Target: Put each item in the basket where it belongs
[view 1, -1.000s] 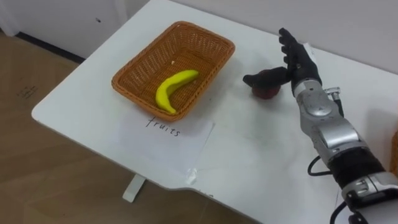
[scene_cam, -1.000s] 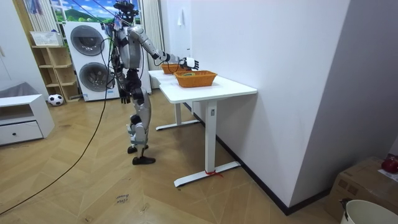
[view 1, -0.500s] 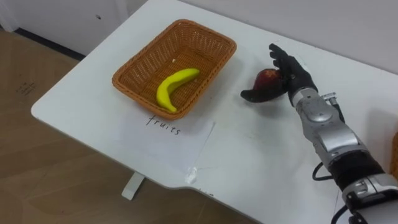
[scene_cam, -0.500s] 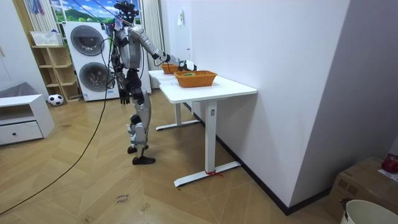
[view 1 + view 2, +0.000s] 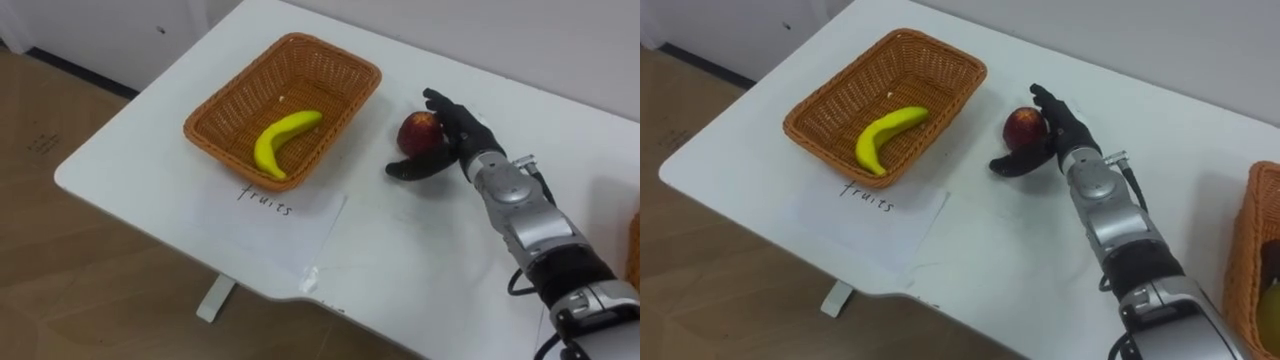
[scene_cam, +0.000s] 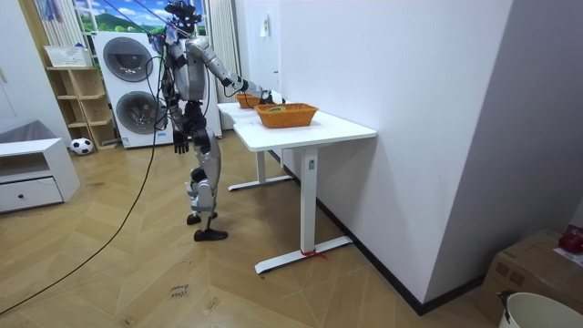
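A red apple (image 5: 418,131) lies on the white table (image 5: 400,260) just right of the wicker fruit basket (image 5: 216,108). My right hand (image 5: 462,135) is cupped round it, fingers behind and to its right, thumb stretched along the table in front of it. The fingers are only slightly bent, so the hand is open. A yellow banana (image 5: 280,138) lies inside the basket. In the room view I stand at the table's long side with the right arm reaching over it, and my left hand (image 6: 179,143) hangs by my hip.
A sheet of paper with handwriting (image 5: 275,215) lies in front of the fruit basket, near the table's front edge. A second wicker basket (image 5: 1243,250) stands at the far right with something yellow in it. Washing machines (image 6: 127,87) stand behind me.
My right hand has dropped from upright above the apple to lie low round it, fingers now behind it. The apple, earlier partly hidden, shows for the most part. Banana and basket are unmoved.
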You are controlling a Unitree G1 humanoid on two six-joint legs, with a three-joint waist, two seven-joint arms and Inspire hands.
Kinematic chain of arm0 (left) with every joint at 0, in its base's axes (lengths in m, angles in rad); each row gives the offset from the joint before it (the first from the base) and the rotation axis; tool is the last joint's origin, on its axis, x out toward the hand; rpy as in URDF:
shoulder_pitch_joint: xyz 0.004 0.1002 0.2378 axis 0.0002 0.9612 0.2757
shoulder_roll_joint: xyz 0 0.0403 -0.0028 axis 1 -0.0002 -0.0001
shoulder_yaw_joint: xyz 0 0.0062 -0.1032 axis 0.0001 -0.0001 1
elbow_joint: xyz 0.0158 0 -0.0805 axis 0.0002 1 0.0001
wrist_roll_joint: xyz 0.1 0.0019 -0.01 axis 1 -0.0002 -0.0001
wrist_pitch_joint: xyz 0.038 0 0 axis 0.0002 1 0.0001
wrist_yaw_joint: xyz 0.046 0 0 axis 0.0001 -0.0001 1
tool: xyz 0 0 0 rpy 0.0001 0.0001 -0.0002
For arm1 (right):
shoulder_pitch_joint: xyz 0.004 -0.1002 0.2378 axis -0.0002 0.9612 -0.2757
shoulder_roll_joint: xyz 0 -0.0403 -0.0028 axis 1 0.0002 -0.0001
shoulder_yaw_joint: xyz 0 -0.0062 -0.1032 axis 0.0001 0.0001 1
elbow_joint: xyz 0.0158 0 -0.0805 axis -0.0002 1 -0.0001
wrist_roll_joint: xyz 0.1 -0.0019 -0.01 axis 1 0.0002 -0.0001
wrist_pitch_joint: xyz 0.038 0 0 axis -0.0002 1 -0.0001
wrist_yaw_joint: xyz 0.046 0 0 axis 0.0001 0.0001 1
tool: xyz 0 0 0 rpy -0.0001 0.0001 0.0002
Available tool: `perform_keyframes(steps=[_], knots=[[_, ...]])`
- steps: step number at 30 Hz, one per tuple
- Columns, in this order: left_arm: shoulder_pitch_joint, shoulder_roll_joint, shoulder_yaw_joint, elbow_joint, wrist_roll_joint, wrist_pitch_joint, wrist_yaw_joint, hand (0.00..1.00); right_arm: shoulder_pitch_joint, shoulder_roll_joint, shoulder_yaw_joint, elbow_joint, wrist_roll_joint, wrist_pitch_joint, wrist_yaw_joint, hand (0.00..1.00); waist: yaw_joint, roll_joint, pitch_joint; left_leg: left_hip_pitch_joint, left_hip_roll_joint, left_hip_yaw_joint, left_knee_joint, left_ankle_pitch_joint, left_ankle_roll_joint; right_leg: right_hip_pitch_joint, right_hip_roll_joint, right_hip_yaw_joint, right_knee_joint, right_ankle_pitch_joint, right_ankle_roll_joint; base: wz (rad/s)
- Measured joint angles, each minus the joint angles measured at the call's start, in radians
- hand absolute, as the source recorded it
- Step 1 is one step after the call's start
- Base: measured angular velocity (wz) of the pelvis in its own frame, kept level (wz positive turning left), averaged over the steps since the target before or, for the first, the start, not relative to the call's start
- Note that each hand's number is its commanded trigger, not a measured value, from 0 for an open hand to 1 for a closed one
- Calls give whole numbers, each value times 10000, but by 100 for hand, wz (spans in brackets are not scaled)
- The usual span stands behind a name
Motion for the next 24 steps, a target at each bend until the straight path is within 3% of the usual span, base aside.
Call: perform_keyframes(steps=[6,18,19,20,24], knots=[[-1,0,-16,-14,-6,51,4,0,0,0,6,0,-30,1,28,0,2,96,-61,8,0,2,4,0,0,0,5,6,-2,2,0,0],[0,2,-21,-23,-7,64,221,0,0,-1,29,0,-3,206,99,0,34,99,-64,88,1,7,20,1,0,74,-3,7,-1,2,0,0],[1,2,-21,-23,-7,64,222,0,0,-1,29,1,-4,218,120,56,35,99,-64,102,1,6,17,0,0,88,-3,6,0,2,0,0],[-3,2,-21,-24,-7,63,224,0,0,-1,29,1,-4,224,157,100,34,97,-64,116,1,5,8,0,0,97,-2,6,2,2,0,0],[-8,2,-22,-26,-7,63,257,0,-1,-7,31,-1,-8,227,138,100,32,90,-65,120,1,7,3,0,0,97,0,3,8,2,-1,0]])
